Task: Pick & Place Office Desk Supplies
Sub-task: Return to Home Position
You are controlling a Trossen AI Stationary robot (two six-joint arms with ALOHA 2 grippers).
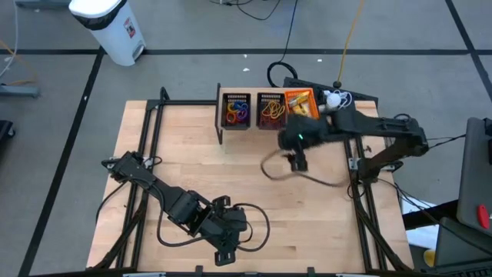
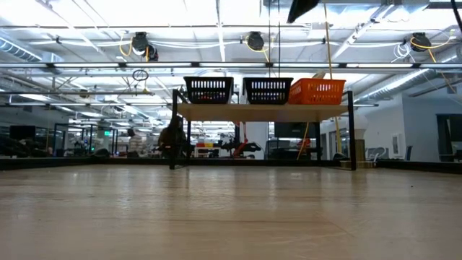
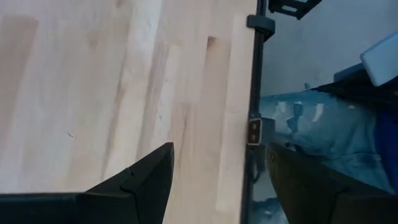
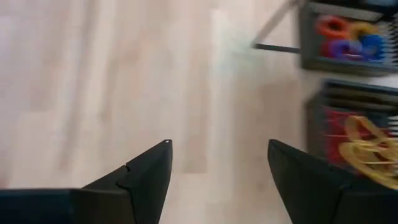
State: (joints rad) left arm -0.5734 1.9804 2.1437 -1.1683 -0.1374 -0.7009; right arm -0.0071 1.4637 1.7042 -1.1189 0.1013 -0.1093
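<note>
Two arms are over the worktop (image 1: 192, 154). The left claw (image 1: 224, 252) hangs high at the near edge, with its arm folded. In its wrist view the fingers (image 3: 143, 180) are spread and hold nothing, above bare wood beside the edge of the worktop.

At the far edge stands a shelf (image 2: 263, 112) with three bins in a row. The left black bin (image 1: 236, 111) holds the rings (image 4: 348, 34), in red, yellow, purple and blue. The middle black bin (image 1: 269, 111) holds the elastic loops (image 4: 367, 146), red and yellow ones, tangled together. The orange bin (image 1: 297, 100) is at the right end, just beside the middle one; what lies inside I cannot tell. In the low view all three bins stand upright on the shelf board.

The right claw (image 1: 297, 161) hangs above the worktop in front of the middle and orange bins, and its arm reaches in from the right side. Its fingers (image 4: 140, 180) are spread and empty, with the two black bins near them.
</note>
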